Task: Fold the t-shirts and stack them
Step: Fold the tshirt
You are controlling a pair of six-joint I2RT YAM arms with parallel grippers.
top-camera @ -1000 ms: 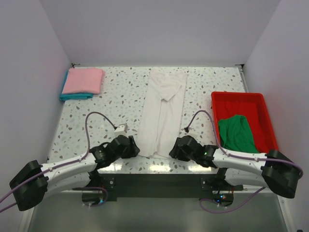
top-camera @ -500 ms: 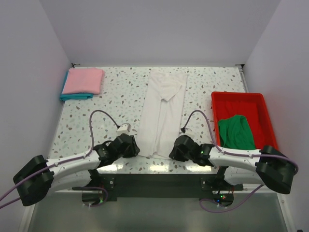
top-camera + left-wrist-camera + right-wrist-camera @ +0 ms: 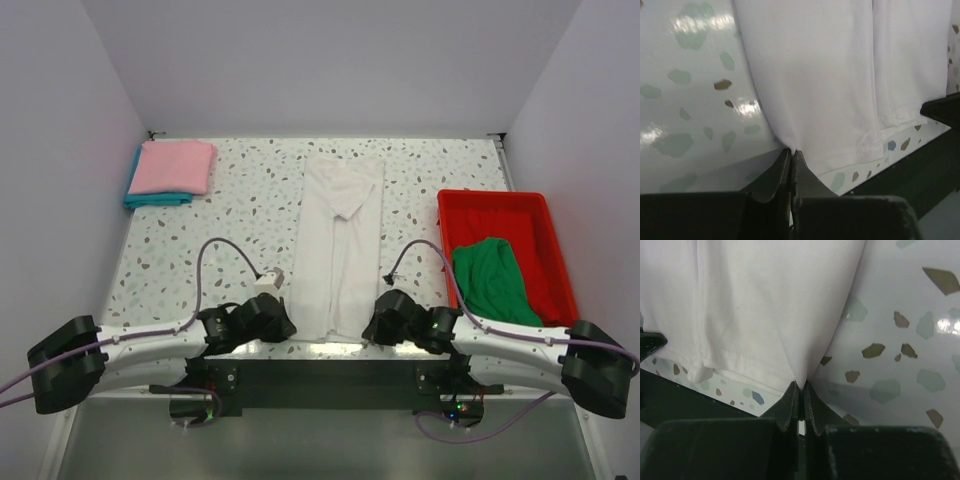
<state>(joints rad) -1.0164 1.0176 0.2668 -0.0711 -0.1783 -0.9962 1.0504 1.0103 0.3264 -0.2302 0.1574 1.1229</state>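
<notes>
The white t-shirt (image 3: 335, 245) lies as a long narrow strip down the middle of the table, its hem near the front edge. My left gripper (image 3: 284, 326) is shut on the hem's left corner, and the wrist view shows cloth (image 3: 820, 85) pinched between the closed fingertips (image 3: 791, 151). My right gripper (image 3: 372, 328) is shut on the hem's right corner, white cloth (image 3: 765, 310) caught at the tips (image 3: 801, 386). A folded pink t-shirt (image 3: 173, 165) lies on a teal t-shirt (image 3: 152, 199) at the back left. A green t-shirt (image 3: 492, 278) is bunched in the red tray (image 3: 495, 203).
The speckled table's front edge (image 3: 320, 350) runs just under both grippers, with the dark mounting rail (image 3: 330, 378) below it. White walls close the table on the left, back and right. Purple cables (image 3: 215, 252) loop above each wrist.
Both grippers went from open to shut on the white t-shirt's hem corners. Both have shifted toward the front edge, drawing the shirt nearer.
</notes>
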